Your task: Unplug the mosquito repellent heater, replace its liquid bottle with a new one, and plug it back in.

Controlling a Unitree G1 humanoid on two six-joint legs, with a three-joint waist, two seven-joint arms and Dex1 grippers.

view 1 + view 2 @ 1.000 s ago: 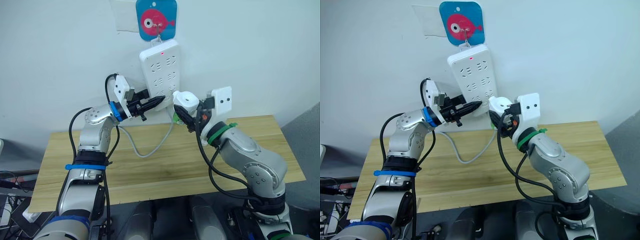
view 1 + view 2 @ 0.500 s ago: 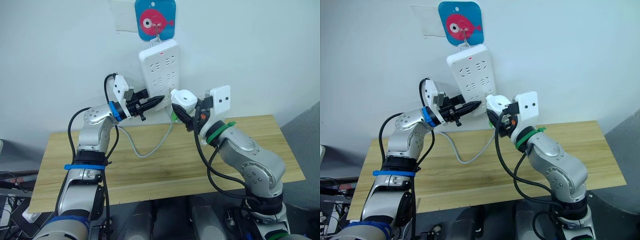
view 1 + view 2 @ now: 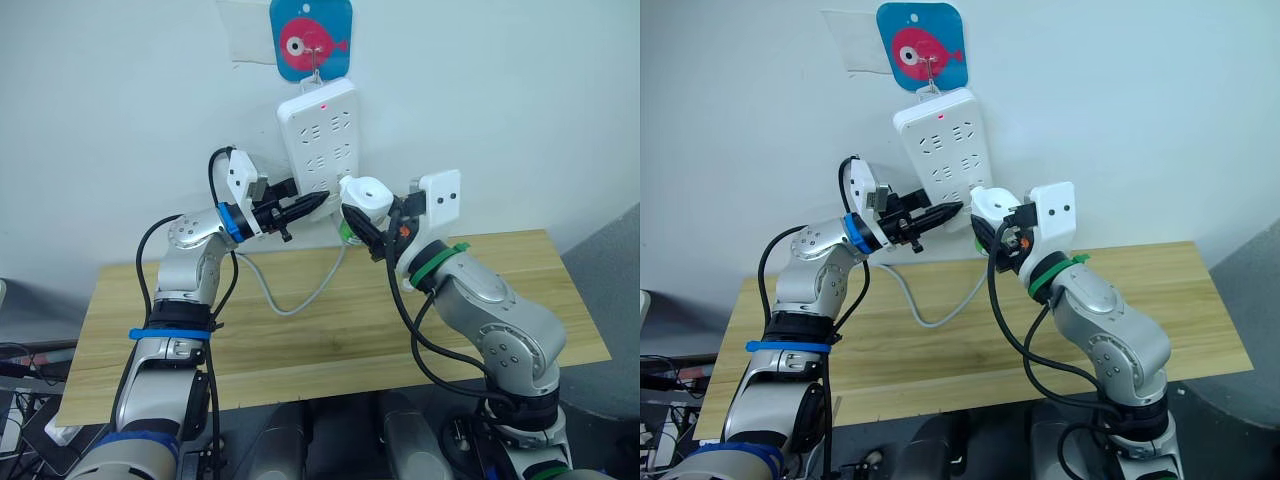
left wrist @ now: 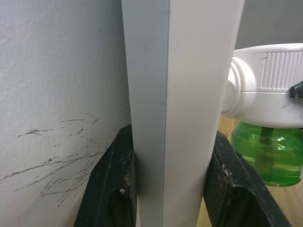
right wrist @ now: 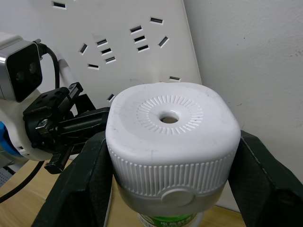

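The right fingers (image 5: 170, 184) are clamped on the heater (image 5: 171, 142), close to the strip (image 3: 322, 150) on the wall. The left fingers (image 4: 165, 184) squeeze the strip's edge. I think the plug should line up with the holes first, then go straight in.

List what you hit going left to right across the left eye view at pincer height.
Left pincer clamped on the power strip edge → mosquito repellent heater held in the right pincer → right wrist camera block.
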